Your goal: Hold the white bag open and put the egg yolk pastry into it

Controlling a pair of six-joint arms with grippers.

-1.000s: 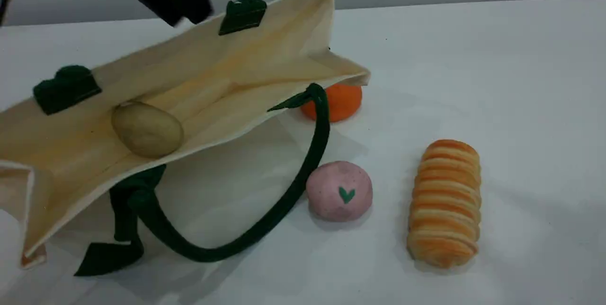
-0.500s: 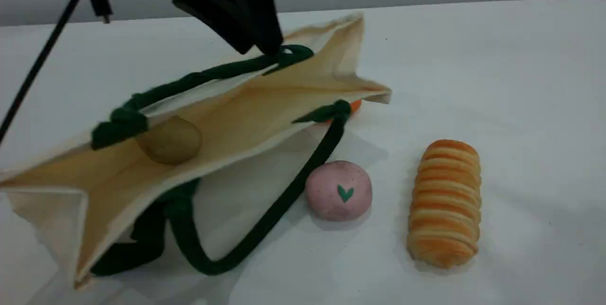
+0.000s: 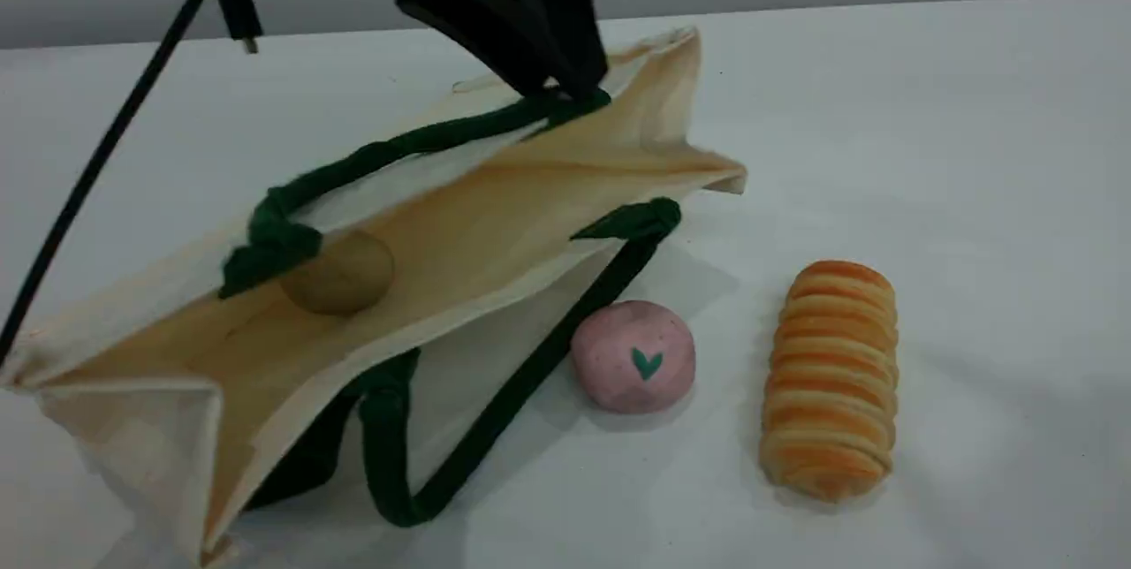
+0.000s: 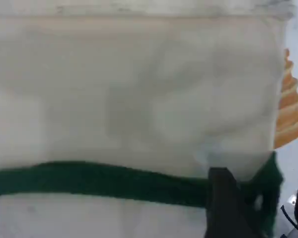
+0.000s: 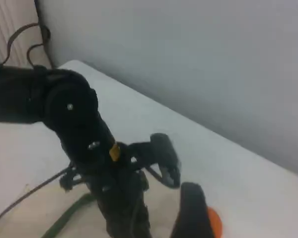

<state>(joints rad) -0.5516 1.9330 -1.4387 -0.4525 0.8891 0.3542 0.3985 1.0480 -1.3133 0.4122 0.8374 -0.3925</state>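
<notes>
The white bag [image 3: 495, 198] lies on its side, its mouth facing the camera. The egg yolk pastry [image 3: 340, 273] rests inside it, partly hidden behind the upper green handle [image 3: 424, 138]. My left gripper [image 3: 565, 90] comes down from the top edge and is open around that handle where it meets the rim. In the left wrist view the handle [image 4: 99, 181] runs across the bag's cloth [image 4: 139, 89] into the left gripper [image 4: 260, 203]. Only one fingertip [image 5: 191, 213] of my right gripper shows, high above the table with nothing seen in it.
A pink dome with a green heart [image 3: 633, 357] sits just right of the bag's lower handle [image 3: 495, 410]. A striped bread roll [image 3: 831, 379] lies further right. A black cable [image 3: 115, 136] hangs at the left. An orange piece [image 5: 213, 220] shows in the right wrist view.
My left gripper has moved right and forward with the handle. The bag followed, its mouth narrowed, and it now covers the orange piece. The pastry stayed inside.
</notes>
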